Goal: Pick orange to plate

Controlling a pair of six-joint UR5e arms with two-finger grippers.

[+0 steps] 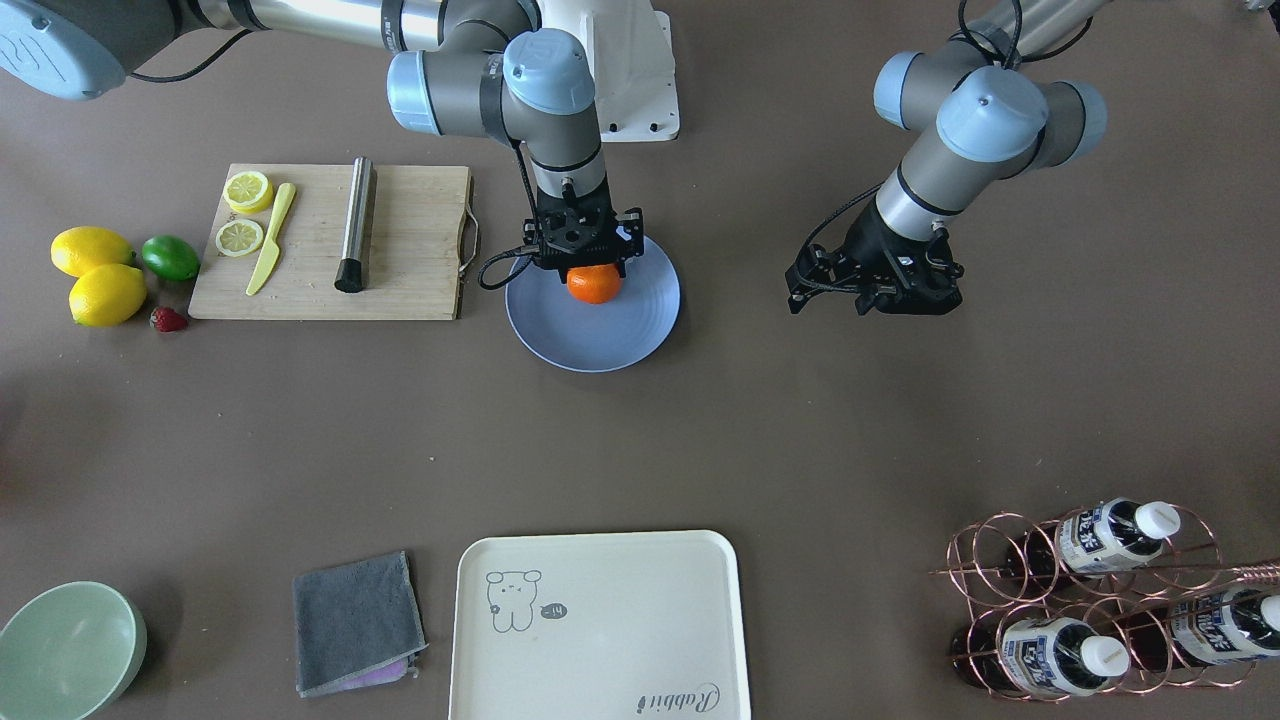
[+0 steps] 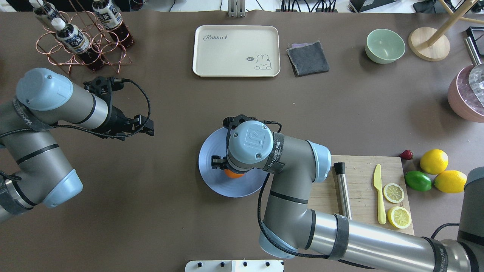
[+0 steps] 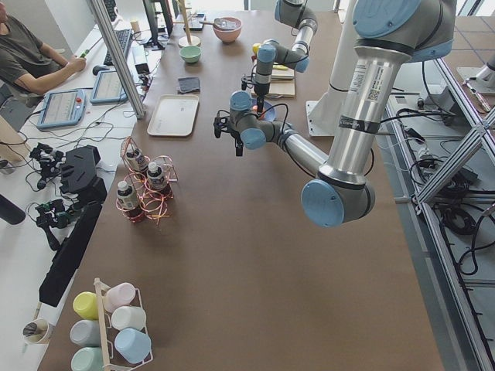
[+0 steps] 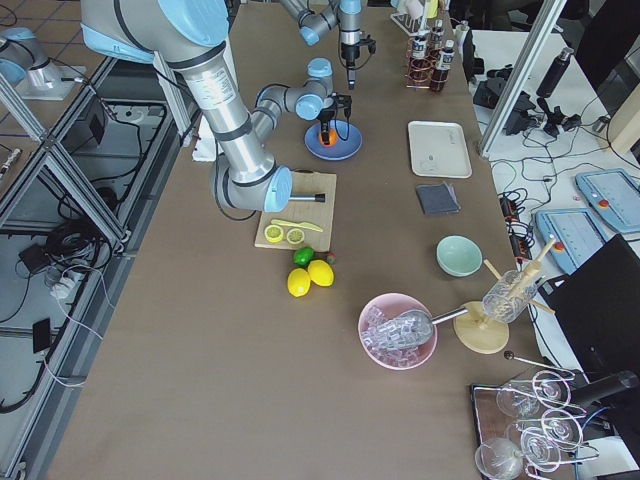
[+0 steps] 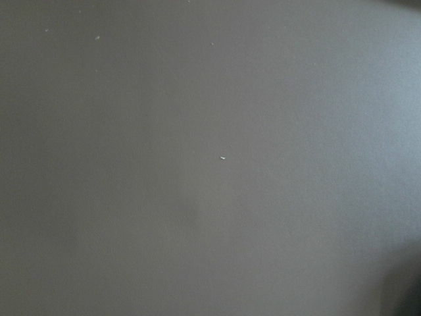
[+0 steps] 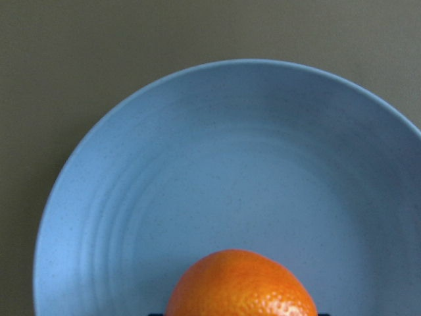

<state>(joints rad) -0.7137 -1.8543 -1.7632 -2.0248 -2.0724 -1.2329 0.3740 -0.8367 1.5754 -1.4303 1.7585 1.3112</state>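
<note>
The small round bright-orange fruit (image 1: pixel 594 284) sits between the right arm's fingers (image 1: pixel 618 262). They are opening around it, right above the round, flat blue plate (image 1: pixel 600 345). The arm points straight down, so the orange is over the plate and not over the brown surface (image 1: pixel 700 450). It is close to the middle of the plate, a bit on the near side, by the robot. In the right wrist view the orange is at the bottom edge with blue plate behind it, so it is low down. I cannot tell if it touches the plate yet. I think the job is almost done. The fingers only need to finish letting go gently so the round fruit does not roll off. The left arm's fingers (image 1: pixel 880 292) hang over bare surface, well to the left of the plate and out of the way. They are open. The wooden cutting board (image 1: pixel 410 250), the two yellow lemons (image 1: pixel 107 294) and the green lime (image 1: pixel 170 257) lie to the right, apart from the plate. The cream tray (image 1: pixel 620 600) lies on the far side.
</note>
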